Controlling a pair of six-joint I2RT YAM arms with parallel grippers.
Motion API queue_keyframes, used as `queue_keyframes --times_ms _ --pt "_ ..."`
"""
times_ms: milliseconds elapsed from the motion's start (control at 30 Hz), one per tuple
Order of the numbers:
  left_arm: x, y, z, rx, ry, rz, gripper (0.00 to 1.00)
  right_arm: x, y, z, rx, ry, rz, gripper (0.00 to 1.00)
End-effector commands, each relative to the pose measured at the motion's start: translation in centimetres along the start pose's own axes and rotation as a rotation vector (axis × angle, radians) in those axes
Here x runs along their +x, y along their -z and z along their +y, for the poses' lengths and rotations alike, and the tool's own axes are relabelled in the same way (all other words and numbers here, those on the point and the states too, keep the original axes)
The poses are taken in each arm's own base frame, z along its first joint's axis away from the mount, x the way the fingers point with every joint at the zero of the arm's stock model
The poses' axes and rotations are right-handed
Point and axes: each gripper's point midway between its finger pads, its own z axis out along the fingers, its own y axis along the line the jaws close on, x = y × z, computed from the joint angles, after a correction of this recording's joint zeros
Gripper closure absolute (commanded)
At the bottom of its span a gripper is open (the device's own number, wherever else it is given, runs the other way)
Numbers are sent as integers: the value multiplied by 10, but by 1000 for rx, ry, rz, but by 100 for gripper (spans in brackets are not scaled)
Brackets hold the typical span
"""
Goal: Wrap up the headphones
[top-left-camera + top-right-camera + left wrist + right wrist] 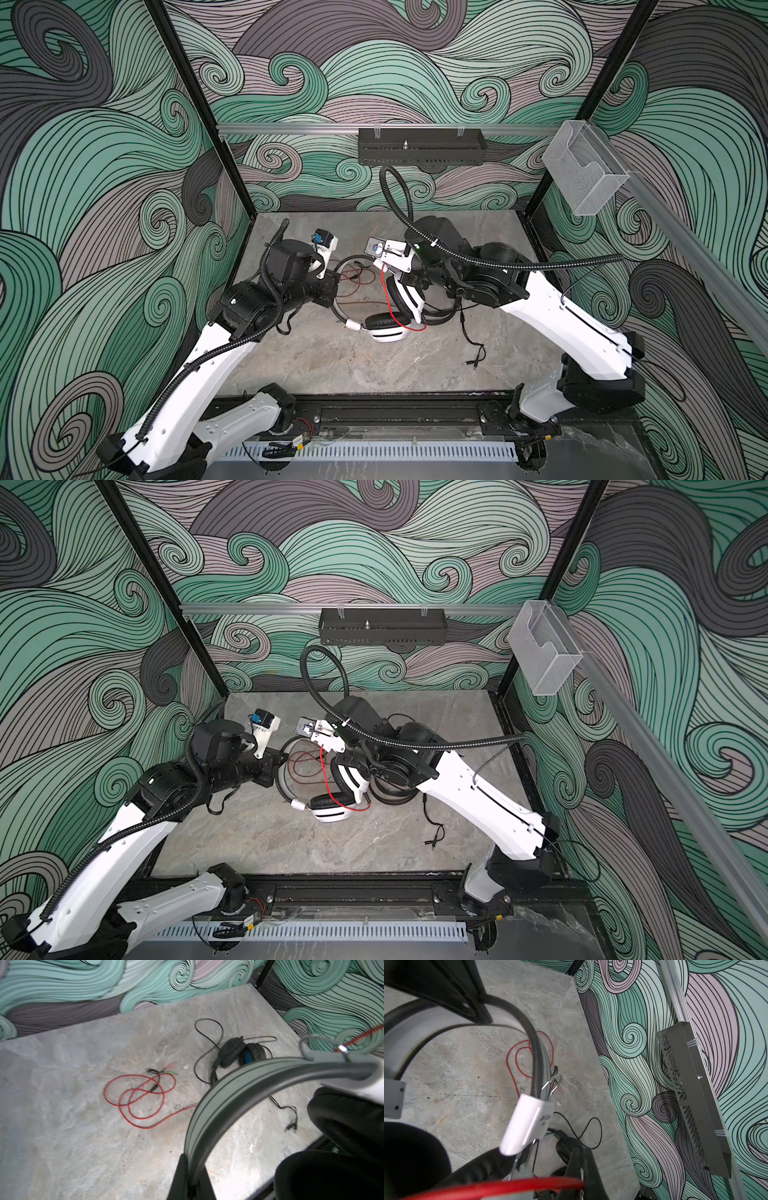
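Note:
The white headphones (386, 330) (330, 810) with black ear pads hang tilted above mid-table. My left gripper (334, 287) (275, 766) (193, 1162) is shut on their headband (239, 1084) (446, 1020). Their thin red cord (388, 297) (326, 779) (508, 1186) rises from the ear cup into my right gripper (384, 270) (322, 751) (582, 1153), which is shut on it. More of the red cord lies in loops (141, 1097) (519, 1057) on the table. The black headphones (234, 1053) (566, 1147) (390, 798) lie mostly under the right arm, their black cord (469, 336) trailing toward the front.
The grey marble tabletop (332, 365) is boxed in by patterned walls. A black perforated tray (419, 145) hangs on the back rail. A grey wire-mesh bin (586, 174) is fixed to the right rail. The black cord's plugs (473, 361) lie front right.

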Motion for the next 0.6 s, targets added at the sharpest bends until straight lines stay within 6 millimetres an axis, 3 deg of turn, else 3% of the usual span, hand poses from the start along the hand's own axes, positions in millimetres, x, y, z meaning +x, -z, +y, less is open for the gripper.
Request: queue_keyframes --times_ms 0,167,333,567 --pt "-19 16 -35 192 -19 -100 100 9 3 -1 1 -37 21 100" --pt "-16 20 -42 237 3 -104 100 20 0 -3 -12 -80 33 90" --pt "-21 20 -56 329 53 -142 100 25 0 -12 -22 -142 24 51" --pt "-29 22 -60 369 114 -180 100 25 11 -31 -5 -245 -25 33"
